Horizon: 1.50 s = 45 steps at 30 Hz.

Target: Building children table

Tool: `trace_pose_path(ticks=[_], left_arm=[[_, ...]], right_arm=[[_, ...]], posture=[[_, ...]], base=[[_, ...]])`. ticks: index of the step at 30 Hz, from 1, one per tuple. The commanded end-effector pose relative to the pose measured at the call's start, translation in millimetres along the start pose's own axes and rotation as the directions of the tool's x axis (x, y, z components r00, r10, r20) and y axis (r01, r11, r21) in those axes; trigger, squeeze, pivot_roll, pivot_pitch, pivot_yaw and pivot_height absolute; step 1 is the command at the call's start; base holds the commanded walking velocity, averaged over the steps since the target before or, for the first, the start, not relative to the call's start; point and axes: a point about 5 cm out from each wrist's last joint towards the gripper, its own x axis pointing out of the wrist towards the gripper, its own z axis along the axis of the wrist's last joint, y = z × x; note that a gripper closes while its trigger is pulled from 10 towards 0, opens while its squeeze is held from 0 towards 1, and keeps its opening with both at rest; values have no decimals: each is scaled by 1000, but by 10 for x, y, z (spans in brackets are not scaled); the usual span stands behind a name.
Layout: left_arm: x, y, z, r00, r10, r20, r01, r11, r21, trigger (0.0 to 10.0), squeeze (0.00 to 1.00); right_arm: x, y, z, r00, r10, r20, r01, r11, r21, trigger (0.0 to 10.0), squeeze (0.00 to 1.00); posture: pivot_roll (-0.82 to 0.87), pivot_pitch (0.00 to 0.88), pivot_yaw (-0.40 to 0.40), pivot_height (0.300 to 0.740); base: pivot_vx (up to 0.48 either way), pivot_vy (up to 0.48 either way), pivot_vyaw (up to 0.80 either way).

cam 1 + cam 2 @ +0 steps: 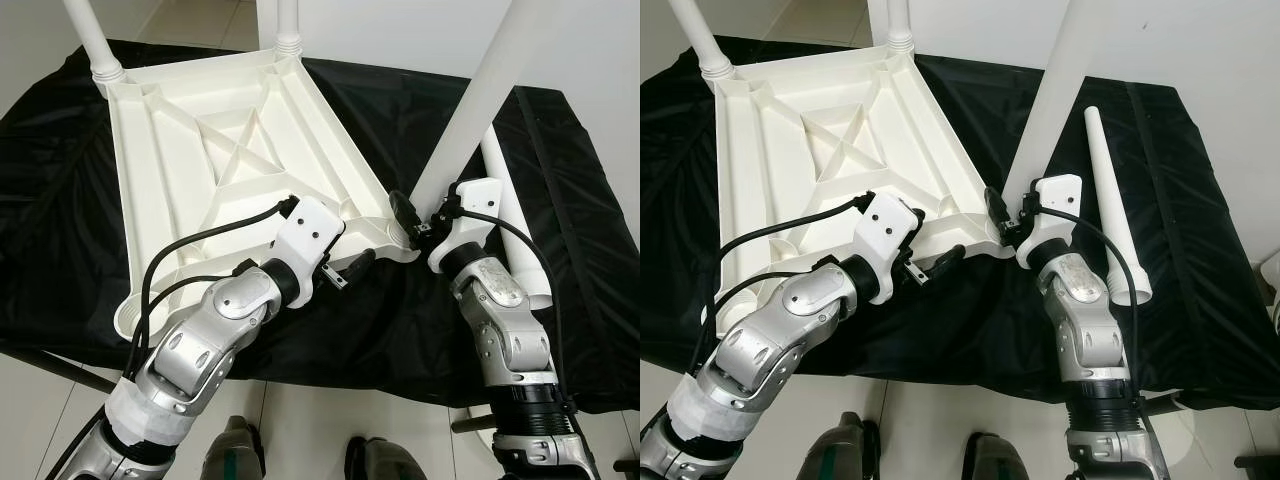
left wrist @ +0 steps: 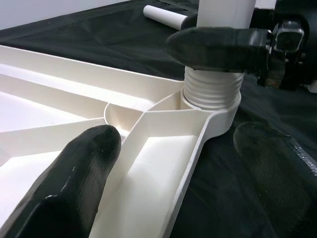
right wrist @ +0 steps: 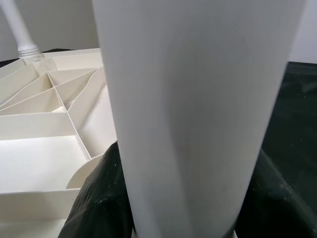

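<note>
I am clamping my right claw (image 1: 412,222) on a white leg (image 1: 480,100) standing in the near corner socket of the upturned white tabletop (image 1: 215,160), which is lying on the black-draped worktop (image 1: 420,330). My left claw (image 1: 352,268), fingers (image 2: 74,183) apart, is straddling the tabletop's rim beside that socket. A loose leg (image 1: 1110,200) is lying to my right.

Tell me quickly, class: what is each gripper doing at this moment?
Left gripper: open, fingers straddling the tabletop corner.
Right gripper: shut on the leg standing in that corner socket.
</note>
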Motion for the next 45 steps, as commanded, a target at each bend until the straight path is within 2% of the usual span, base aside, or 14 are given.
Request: trace_pose_path(ticks=[1, 9, 14, 16, 18, 23, 25, 30, 34, 35, 39, 41, 42, 45], left_arm=[[-4, -38, -19, 998, -61, -13, 61, 998, -3, 10000, 0], [-10, -48, -21, 998, -62, -14, 62, 998, -10, 10000, 0], [-12, -59, -29, 998, -67, -17, 67, 998, -12, 10000, 0], [-12, -59, -29, 998, -67, -17, 67, 998, -12, 10000, 0], [-12, -55, -25, 998, -68, -18, 68, 998, -11, 10000, 0], [-16, -62, -24, 997, -73, -19, 73, 997, -14, 10000, 0], [-20, -67, -25, 997, -75, -20, 75, 997, -15, 10000, 0], [-23, -73, -27, 997, -78, -22, 77, 997, -16, 10000, 0], [-31, -76, -32, 996, -81, -25, 80, 997, -17, 10000, 0], [-31, -76, -32, 996, -81, -25, 80, 997, -17, 10000, 0], [-31, -98, -33, 996, -88, -26, 88, 996, -20, 10000, 0], [-31, -98, -33, 996, -88, -26, 88, 996, -20, 10000, 0], [-31, -100, -33, 996, -89, -27, 88, 996, -21, 10000, 0], [-30, -118, -36, 995, -95, -28, 94, 995, -22, 10000, 0]], right_arm=[[-20, 48, 100, 997, 33, 67, -34, 999, 24, 10000, 0], [-75, 94, -48, 1000, 7, 17, -7, 1000, 9, 10000, 0], [-130, 94, -188, 996, -87, -20, 86, 996, -32, 10000, 0], [-130, 94, -188, 996, -87, -20, 86, 996, -32, 10000, 0], [-145, 96, -229, 988, -153, -20, 152, 987, -43, 10000, 0], [-176, 90, -360, 952, -302, -56, 300, 953, -49, 10000, 0], [-186, 62, -424, 923, -375, -79, 373, 927, -50, 10000, 0], [-197, 26, -472, 893, -440, -92, 436, 898, -63, 10000, 0], [-209, -20, -483, 846, -526, -81, 520, 850, -87, 10000, 0], [-209, -20, -483, 846, -526, -81, 520, 850, -87, 10000, 0], [-227, -65, -499, 775, -626, -81, 620, 780, -87, 10000, 0], [-227, -65, -499, 775, -626, -81, 620, 780, -87, 10000, 0], [-229, -69, -505, 763, -641, -85, 636, 768, -80, 10000, 0], [-205, -52, -527, 770, -631, -95, 628, 776, -56, 10000, 0]], posture=[[66, 107, -15, 740], [64, 119, -14, 740], [65, 127, -12, 740], [65, 127, -12, 740], [65, 129, -11, 740], [65, 129, -9, 740], [68, 126, -7, 740], [68, 126, -7, 740], [73, 124, -5, 740], [73, 124, -5, 740], [74, 122, -7, 740], [74, 122, -7, 740], [74, 122, -7, 740], [78, 116, -9, 740]], base=[[0, 0, 0], [0, 0, 0], [0, 0, 0], [0, 0, 0], [0, 0, 0], [0, 0, 0], [0, 0, 0], [0, 0, 0], [0, 0, 0], [0, 0, 0], [0, 0, 0], [0, 0, 0], [0, 0, 0], [0, 0, 0]])
